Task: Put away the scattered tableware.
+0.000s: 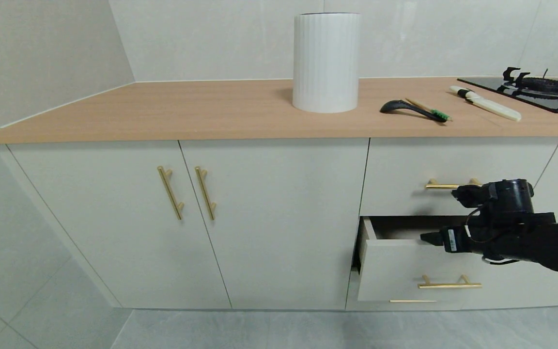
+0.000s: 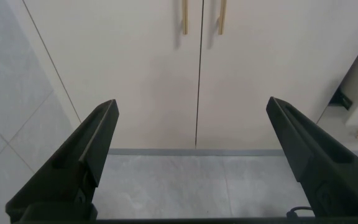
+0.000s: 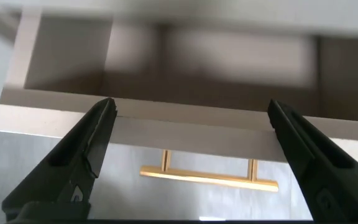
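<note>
Lower right, your right gripper (image 3: 190, 109), fingers apart, hangs at the half-open drawer (image 1: 405, 269); ladle (image 1: 405, 107) and apparently a knife (image 1: 489, 104) lie upper right. Rising carelessly, the arm could snag the handle (image 1: 446, 185) above.

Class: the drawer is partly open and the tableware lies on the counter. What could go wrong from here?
1. The drawer is only partly out; the long white knife might catch on the front above.
2. The open right gripper is at the drawer's top edge, not its handle; pulling there could slip.
3. The black spoon and chopsticks lie close together; lifting one may drag the other.
</note>
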Controlling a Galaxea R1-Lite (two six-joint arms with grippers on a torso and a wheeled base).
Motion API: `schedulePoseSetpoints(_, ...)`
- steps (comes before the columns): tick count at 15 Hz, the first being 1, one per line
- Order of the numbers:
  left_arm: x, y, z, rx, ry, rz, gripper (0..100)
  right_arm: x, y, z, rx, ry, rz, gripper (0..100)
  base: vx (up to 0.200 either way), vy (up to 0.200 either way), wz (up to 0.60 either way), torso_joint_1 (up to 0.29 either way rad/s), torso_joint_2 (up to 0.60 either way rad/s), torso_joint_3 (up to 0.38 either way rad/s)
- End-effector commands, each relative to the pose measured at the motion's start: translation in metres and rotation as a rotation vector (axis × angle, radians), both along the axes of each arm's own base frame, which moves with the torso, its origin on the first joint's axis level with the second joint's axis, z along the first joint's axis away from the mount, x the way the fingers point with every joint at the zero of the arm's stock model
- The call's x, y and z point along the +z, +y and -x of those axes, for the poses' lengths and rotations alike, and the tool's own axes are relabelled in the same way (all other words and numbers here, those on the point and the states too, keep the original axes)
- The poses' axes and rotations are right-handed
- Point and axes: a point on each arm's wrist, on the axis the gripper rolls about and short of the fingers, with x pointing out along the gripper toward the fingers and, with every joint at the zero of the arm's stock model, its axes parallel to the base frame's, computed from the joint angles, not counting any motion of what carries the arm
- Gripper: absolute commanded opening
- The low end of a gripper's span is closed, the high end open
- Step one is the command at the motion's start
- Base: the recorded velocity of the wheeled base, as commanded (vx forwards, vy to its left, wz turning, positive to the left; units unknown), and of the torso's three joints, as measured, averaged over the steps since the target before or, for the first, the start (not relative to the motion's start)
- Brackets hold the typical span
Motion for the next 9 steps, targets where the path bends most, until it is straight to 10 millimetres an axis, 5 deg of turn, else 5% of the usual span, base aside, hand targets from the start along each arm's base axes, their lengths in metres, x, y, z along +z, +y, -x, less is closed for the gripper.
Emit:
schedulePoseSetpoints(1, 0.0, 0.0, 0.0, 0.0, 0.0, 0.0, 100, 0.027, -0.001, 0.016, 0.002, -0.017, -0.001, 100, 0.0, 0.0, 0.0, 0.0, 0.0, 0.0)
schedulePoseSetpoints(9, 0.0, 0.0, 0.0, 0.0, 0.001, 0.0, 100, 0.061, -0.005, 0.08, 0.028, 0.162, 0.021, 100, 0.0, 0.0, 0.0, 0.0, 0.0, 0.0)
